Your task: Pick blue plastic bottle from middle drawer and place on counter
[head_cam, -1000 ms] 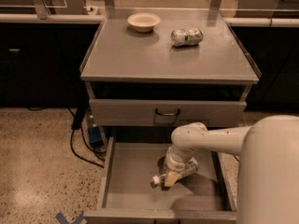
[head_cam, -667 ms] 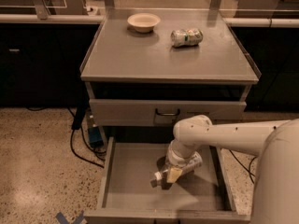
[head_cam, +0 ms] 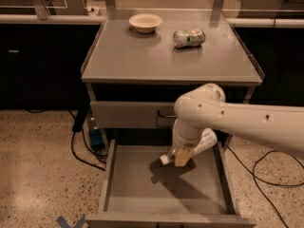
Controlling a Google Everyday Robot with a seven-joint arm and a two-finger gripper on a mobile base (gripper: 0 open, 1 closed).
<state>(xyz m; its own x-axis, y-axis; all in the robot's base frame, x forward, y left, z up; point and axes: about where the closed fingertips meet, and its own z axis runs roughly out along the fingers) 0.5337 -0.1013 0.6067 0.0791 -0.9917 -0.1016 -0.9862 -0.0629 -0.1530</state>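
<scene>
The middle drawer (head_cam: 137,189) is pulled open at the bottom of the cabinet, and its grey floor shows. My gripper (head_cam: 182,156) hangs over the drawer's back half, shut on the blue plastic bottle (head_cam: 205,139). The bottle is tilted, with its white cap (head_cam: 164,159) pointing down and left. It is held off the drawer floor and casts a shadow below. My white arm reaches in from the right and hides part of the bottle. The counter (head_cam: 156,58) is the grey cabinet top above.
A cream bowl (head_cam: 145,22) and a dented green-and-white can (head_cam: 189,37) sit at the back of the counter. A closed drawer front (head_cam: 126,114) with a dark handle is above the open drawer. Black cables (head_cam: 78,148) and a blue box (head_cam: 97,139) lie on the floor to the left.
The gripper has risen with the bottle, lifting it off the drawer floor. The arm now stretches in higher from the right.
</scene>
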